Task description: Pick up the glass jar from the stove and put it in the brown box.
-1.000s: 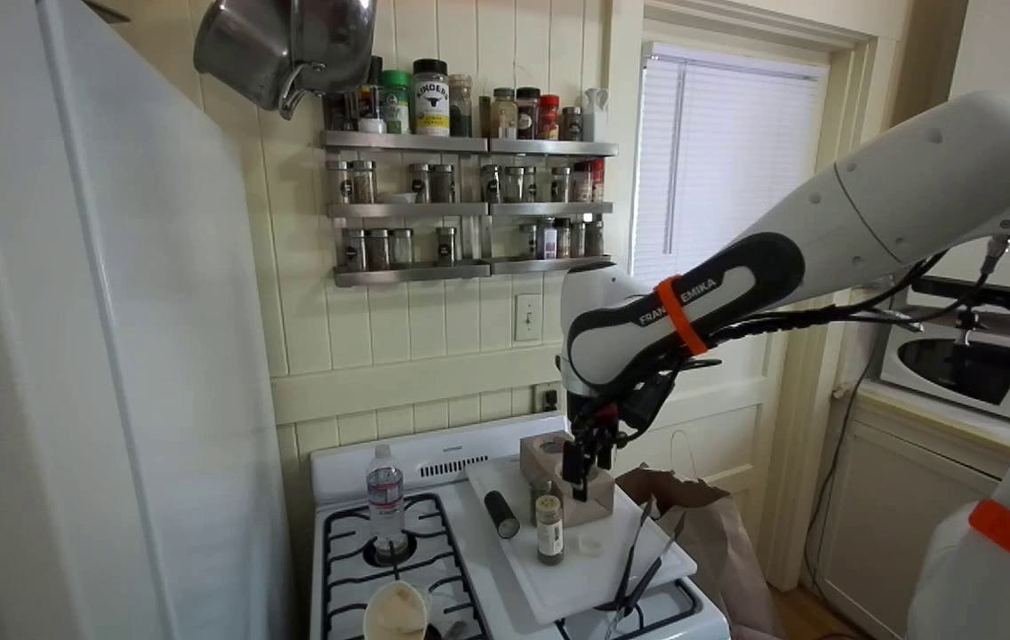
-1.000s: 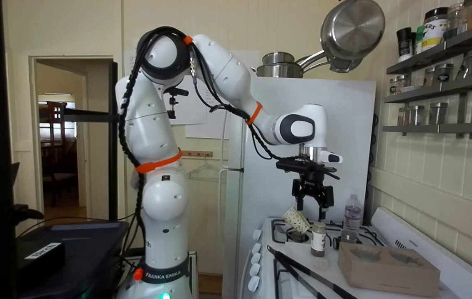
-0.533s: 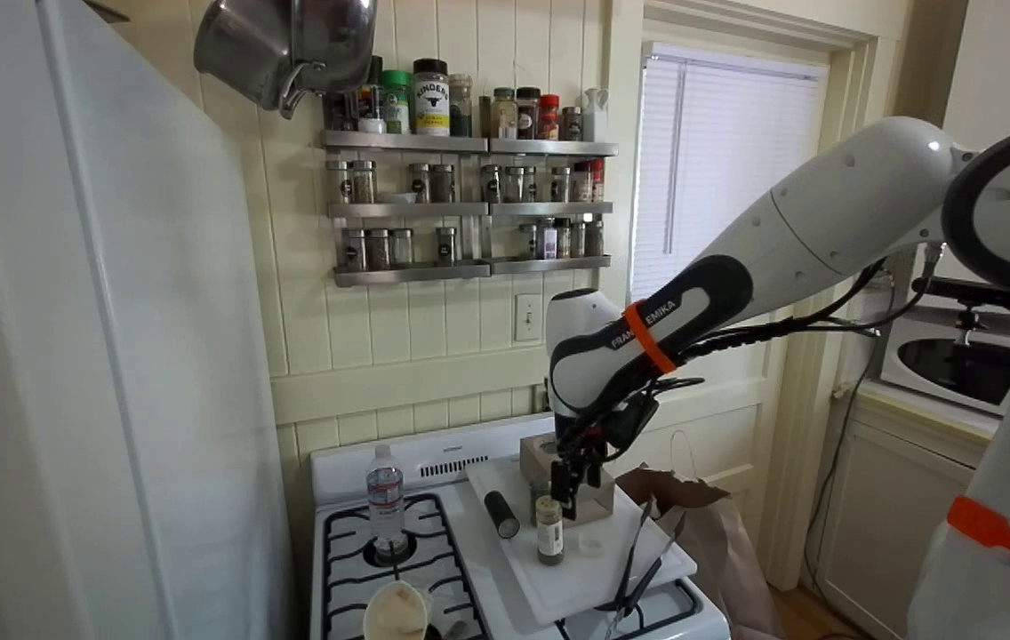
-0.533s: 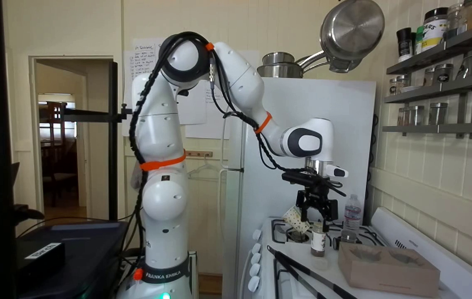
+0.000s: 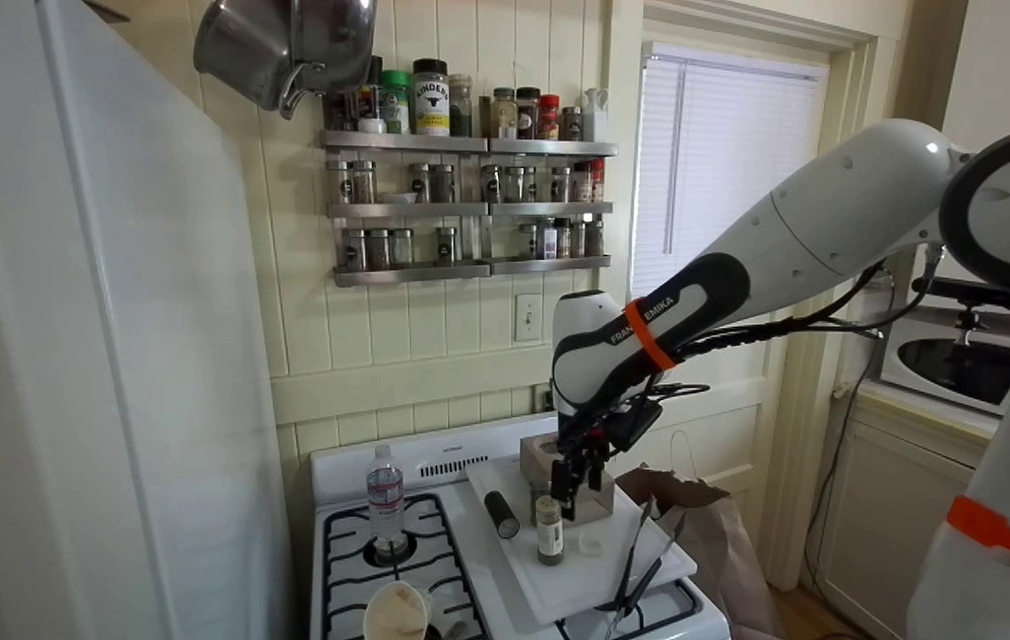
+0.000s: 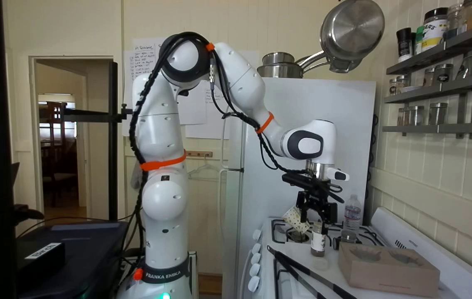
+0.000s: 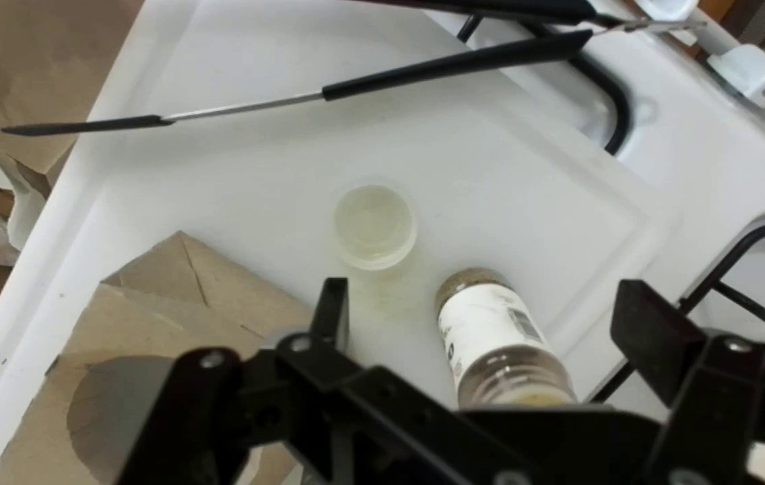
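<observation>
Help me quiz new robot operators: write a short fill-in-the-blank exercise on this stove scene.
1. The end effector is ____, not shut.
2. The brown box has ____ openings in its top.
3. Unlike the tilted cup, the clear bottle stands ____.
4. The tongs have grips coloured ____.

Missing words: open; two; upright; black.

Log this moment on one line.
gripper: open, nothing held | labelled jar: upright on white board, not in box | brown box: on same board
</observation>
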